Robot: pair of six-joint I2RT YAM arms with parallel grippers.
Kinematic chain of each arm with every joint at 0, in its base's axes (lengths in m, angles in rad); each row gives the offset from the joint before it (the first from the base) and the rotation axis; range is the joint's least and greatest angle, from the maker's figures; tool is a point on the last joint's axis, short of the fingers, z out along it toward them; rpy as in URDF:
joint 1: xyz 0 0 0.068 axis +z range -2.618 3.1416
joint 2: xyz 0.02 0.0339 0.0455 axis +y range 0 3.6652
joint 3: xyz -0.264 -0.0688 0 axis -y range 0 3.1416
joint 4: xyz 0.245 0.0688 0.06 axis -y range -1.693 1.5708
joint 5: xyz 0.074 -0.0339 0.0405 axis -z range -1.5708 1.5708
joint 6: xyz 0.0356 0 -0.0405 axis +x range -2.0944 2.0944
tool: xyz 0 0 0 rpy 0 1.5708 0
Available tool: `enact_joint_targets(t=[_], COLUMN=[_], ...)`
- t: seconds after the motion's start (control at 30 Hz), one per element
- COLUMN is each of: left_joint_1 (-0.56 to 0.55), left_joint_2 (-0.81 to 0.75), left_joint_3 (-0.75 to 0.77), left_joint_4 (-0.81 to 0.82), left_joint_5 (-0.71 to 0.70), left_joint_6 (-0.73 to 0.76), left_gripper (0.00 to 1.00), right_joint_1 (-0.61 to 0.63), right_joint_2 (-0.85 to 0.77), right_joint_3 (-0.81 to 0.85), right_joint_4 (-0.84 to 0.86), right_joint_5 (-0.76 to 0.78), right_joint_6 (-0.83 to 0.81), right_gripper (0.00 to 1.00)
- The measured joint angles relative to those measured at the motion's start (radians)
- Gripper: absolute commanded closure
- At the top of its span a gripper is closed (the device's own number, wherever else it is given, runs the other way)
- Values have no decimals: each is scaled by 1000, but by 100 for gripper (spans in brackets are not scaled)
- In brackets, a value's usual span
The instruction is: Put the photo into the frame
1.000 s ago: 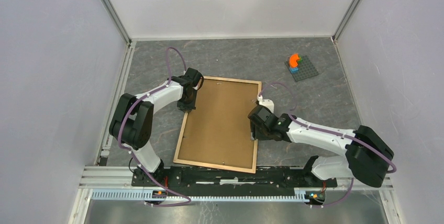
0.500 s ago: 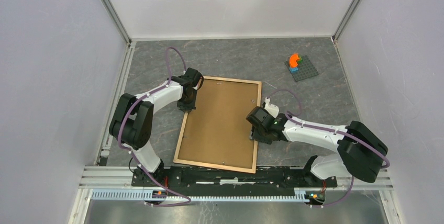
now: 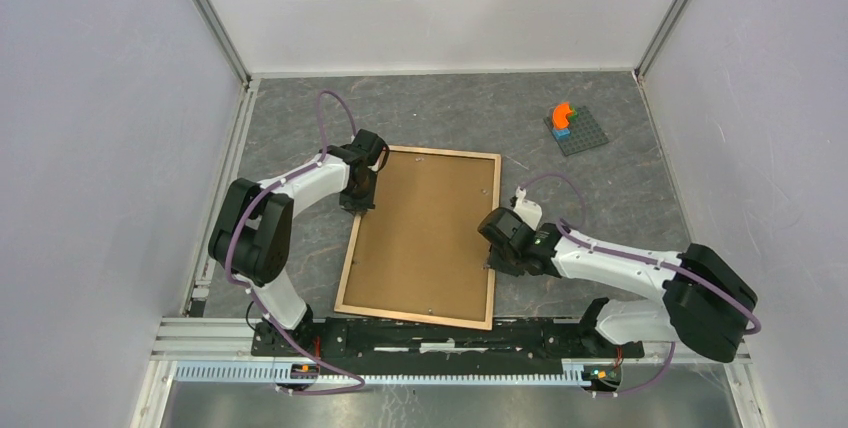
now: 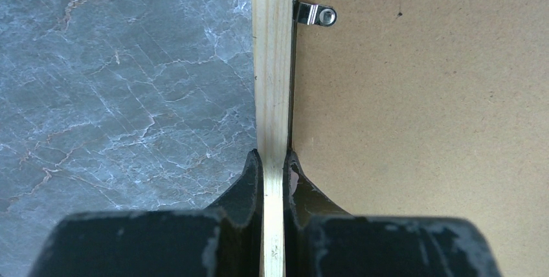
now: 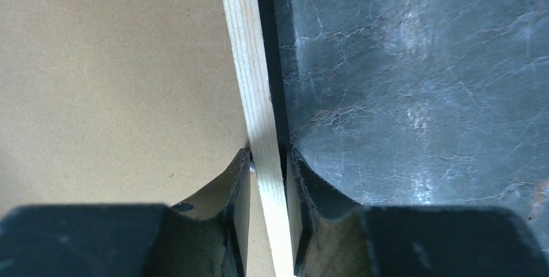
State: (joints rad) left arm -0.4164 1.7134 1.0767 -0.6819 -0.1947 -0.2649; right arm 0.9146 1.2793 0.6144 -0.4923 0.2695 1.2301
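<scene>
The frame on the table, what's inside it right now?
A brown backing panel fills the frame, with a metal clip at its edge. Whether the photo lies under the panel cannot be seen.

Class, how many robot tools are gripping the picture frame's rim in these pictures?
2. The left tool clamps the frame on its left rim, toward the far end; the right tool clamps the right rim about midway along. Neither is hidden.
</scene>
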Motion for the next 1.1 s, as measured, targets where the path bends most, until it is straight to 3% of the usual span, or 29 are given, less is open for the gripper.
enact_joint_targets(t=[0.1,0.2,0.37,0.53,0.83,1.1], left_joint_1=[0,0,0,0,1,4], left_joint_2=[0,0,0,0,0,0], left_joint_3=[0,0,0,0,0,1], left_joint_4=[1,1,1,0,0,0], left_joint_5=[5,6,8,13,14,18], left_joint_6=[-10,-14,-19,-20,-21,-21], left_gripper=[98,98,98,98,98,98], right_joint_1=[-5,-40,-127,-262,-378,-421], right_joint_2=[-37,-63,-35,136,392,439], right_joint_3=[-2,3,111,323,386,399], right_joint_4=[2,48,93,114,150,203], right_joint_5=[25,20,20,7,-103,-158], right_joint_6=[-60,-227,-560,-790,-941,-958], right_gripper=[22,2,2,5,25,27])
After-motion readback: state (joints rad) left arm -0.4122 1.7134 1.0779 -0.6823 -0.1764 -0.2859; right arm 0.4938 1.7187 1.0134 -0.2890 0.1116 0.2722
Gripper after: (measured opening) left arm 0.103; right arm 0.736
